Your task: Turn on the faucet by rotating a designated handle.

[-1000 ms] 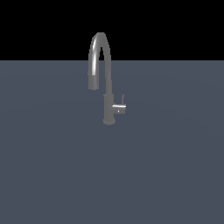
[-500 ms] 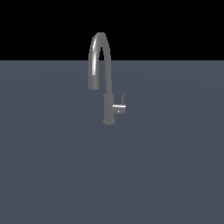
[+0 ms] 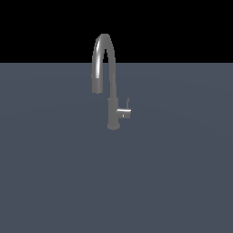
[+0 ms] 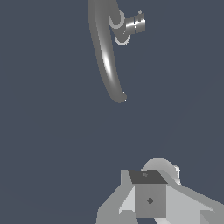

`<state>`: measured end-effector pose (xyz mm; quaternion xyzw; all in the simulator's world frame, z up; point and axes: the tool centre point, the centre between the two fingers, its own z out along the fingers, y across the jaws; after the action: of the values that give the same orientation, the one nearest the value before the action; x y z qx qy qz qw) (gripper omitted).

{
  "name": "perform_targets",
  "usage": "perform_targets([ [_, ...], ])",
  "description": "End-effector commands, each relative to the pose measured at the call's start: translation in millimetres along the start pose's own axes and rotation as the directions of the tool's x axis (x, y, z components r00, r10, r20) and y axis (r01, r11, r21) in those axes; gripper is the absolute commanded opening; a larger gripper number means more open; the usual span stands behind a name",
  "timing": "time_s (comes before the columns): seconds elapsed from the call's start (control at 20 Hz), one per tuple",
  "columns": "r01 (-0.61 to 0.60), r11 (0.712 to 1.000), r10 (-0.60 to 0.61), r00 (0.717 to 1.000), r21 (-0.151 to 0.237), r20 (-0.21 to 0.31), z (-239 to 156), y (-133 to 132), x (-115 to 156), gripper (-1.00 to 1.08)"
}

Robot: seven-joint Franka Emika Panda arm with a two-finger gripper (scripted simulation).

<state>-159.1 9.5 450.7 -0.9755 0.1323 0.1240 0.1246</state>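
Exterior view. The faucet (image 3: 112,98) stands upright on the flat grey-blue desk (image 3: 173,173), a little toward the exterior view's left of centre and in the far half of the surface. Its straight round body rises from the base, then arches high and curves down toward the exterior view's left, ending in a short round nozzle that hangs above the desk. The top of the arch crosses into the black background. The handle (image 3: 124,113) is a short stub sticking out from the lower body toward the exterior view's right; a thin lever rises from its end, roughly upright. No arm or hand shows in this view.

Wrist view. Seen from above: the faucet (image 4: 106,57) appears as a long curved bar with a bright streak along it, its nozzle end pointing toward the bottom of the frame. The handle (image 4: 131,25) juts sideways from the body as a pale banded stub. The hand (image 4: 150,200) sits at the frame's edge, well apart from the faucet and touching nothing. Only a blocky grey part with a dark top face and pale housing behind it shows; I cannot tell whether the fingers are spread or together.
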Motion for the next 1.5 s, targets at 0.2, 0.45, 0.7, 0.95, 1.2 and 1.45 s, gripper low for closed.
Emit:
perform_targets([
  [0.2, -0.104, 0.990, 0.096, 0.991, 0.097, 0.090, 5, -4, 42, -1.00],
  [0.45, -0.191, 0.967, 0.163, 0.972, 0.166, 0.168, 11, -5, 76, -1.00],
  [0.7, -0.281, 0.932, 0.222, 0.942, 0.230, 0.251, 20, -4, 109, -1.00],
  [0.95, -0.375, 0.882, 0.273, 0.900, 0.285, 0.339, 31, -1, 143, -1.00],
  [1.2, -0.472, 0.817, 0.313, 0.846, 0.331, 0.432, 45, 5, 176, -1.00],
  [1.45, -0.571, 0.736, 0.341, 0.777, 0.364, 0.529, 64, 12, 210, -1.00],
])
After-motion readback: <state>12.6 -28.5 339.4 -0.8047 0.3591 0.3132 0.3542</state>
